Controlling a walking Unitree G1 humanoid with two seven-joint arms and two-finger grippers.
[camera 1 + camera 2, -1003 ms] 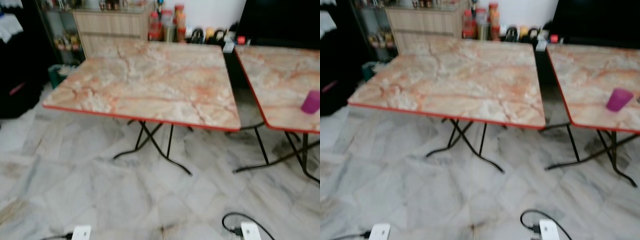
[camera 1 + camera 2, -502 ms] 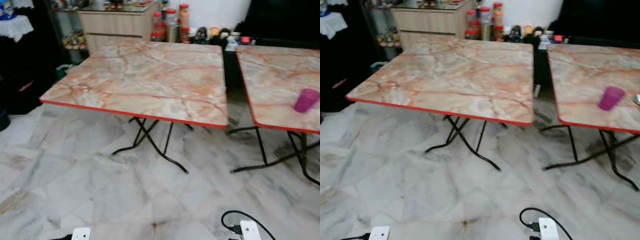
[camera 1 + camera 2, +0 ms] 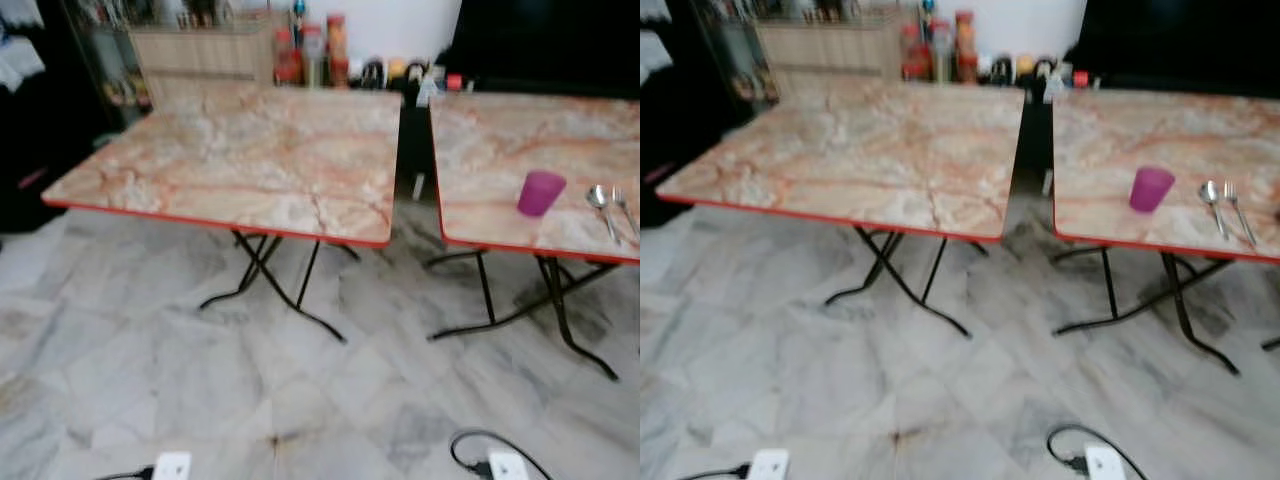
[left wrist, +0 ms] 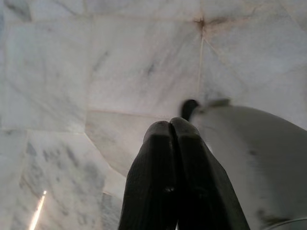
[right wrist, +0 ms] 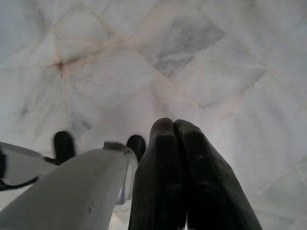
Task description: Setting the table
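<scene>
From the head camera's left eye, two marble-topped folding tables stand side by side on a pale marble floor point(image 3: 150, 380). The left table point(image 3: 240, 160) carries nothing. On the right table point(image 3: 500, 140), near its front edge, a purple cup point(image 3: 540, 192) stands upright, with a spoon point(image 3: 600, 205) and a fork point(image 3: 625, 210) lying just beside it. Jars and bottles point(image 3: 310, 55) line the far wall, beside a wooden cabinet point(image 3: 200, 55).

The right eye gives the same scene, slightly blurred.

In the left wrist view, the left gripper point(image 4: 171, 125) hangs over the floor tiles, fingers pressed together, holding nothing.

In the right wrist view, the right gripper point(image 5: 173, 125) likewise hangs closed and empty above the floor.
</scene>
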